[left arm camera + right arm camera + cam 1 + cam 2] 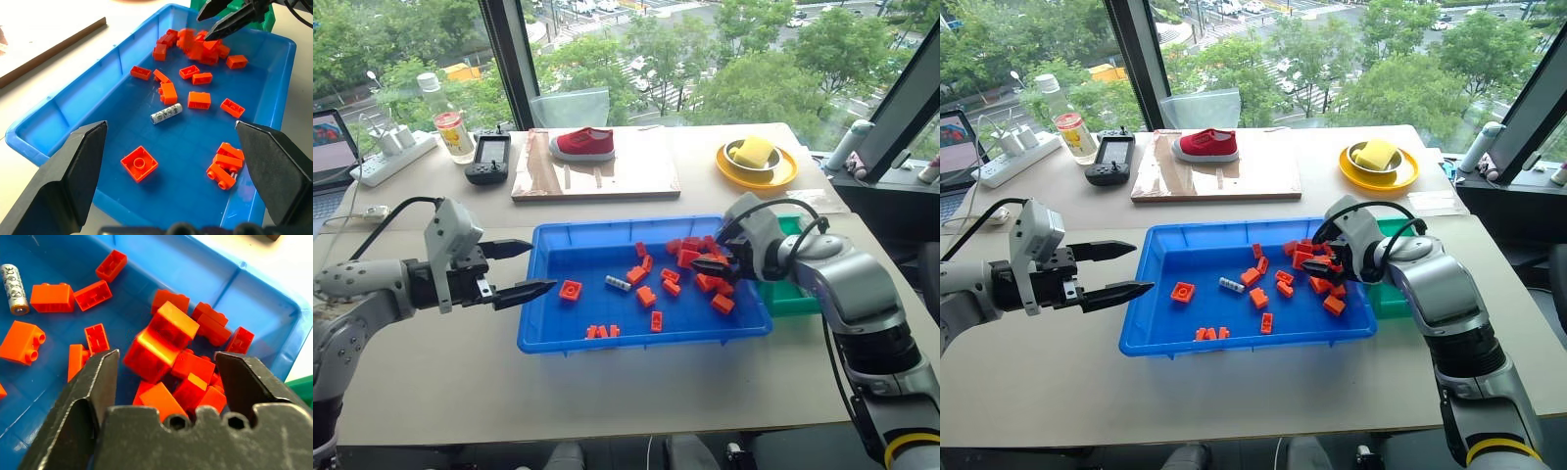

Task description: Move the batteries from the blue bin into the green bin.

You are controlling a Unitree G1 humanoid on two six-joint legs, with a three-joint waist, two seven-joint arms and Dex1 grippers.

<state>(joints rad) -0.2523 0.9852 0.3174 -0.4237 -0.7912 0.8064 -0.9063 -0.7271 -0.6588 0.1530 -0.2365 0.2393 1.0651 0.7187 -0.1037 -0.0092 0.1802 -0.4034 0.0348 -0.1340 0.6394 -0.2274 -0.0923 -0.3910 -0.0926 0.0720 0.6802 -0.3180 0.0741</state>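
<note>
one battery (166, 113) is all i can pick out in the blue bin (548, 323), lying on its side on the bare floor near the middle, well apart from the heap of orange bricks (703, 262) at the bin's right end. a second silvery bit may be peeking from under the small brick cluster (224, 164) by the near wall, but i can't tell for sure. the green bin (793, 299) sits just past the blue bin's right wall, mostly hidden behind my right arm.

my right gripper (164, 367) hangs over the brick heap with its jaws spread and nothing between them. my left gripper (524, 269) hovers at the blue bin's left wall, jaws also wide apart and empty.

i judge the battery to be a rigid, smooth metal cylinder, fairly dense for its size, so it will likely roll or squirt out if i pinch near an end. i'd close across its middle, fingers square to its long axis, coming straight down so the tips don't nudge it along the slick plastic floor first
</note>
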